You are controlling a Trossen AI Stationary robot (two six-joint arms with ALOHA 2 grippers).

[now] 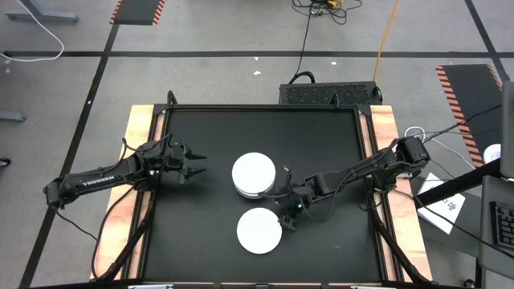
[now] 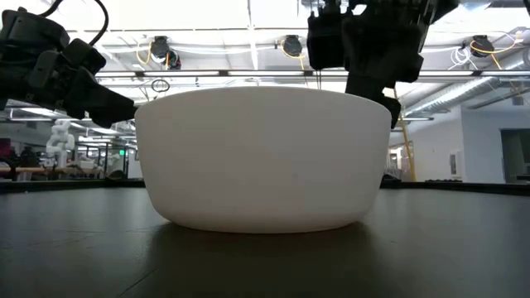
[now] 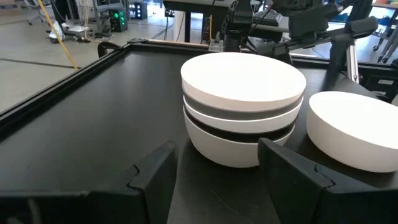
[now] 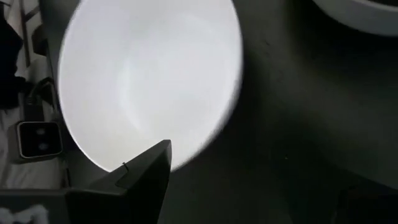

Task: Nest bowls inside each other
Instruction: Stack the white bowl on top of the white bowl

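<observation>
A stack of nested bowls (image 1: 254,175) sits mid-desk (image 1: 193,233). A single bowl (image 1: 259,230) lies just in front of it, apart. The left end effector (image 1: 195,164) is left of the stack; the right end effector (image 1: 287,218) is beside the single bowl.

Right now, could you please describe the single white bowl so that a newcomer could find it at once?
On the black table, find the stack of bowls near the middle. The single white bowl sits just beside it, towards the front edge, below the right claw. Unlike its stacked neighbours, it stands alone.
</observation>
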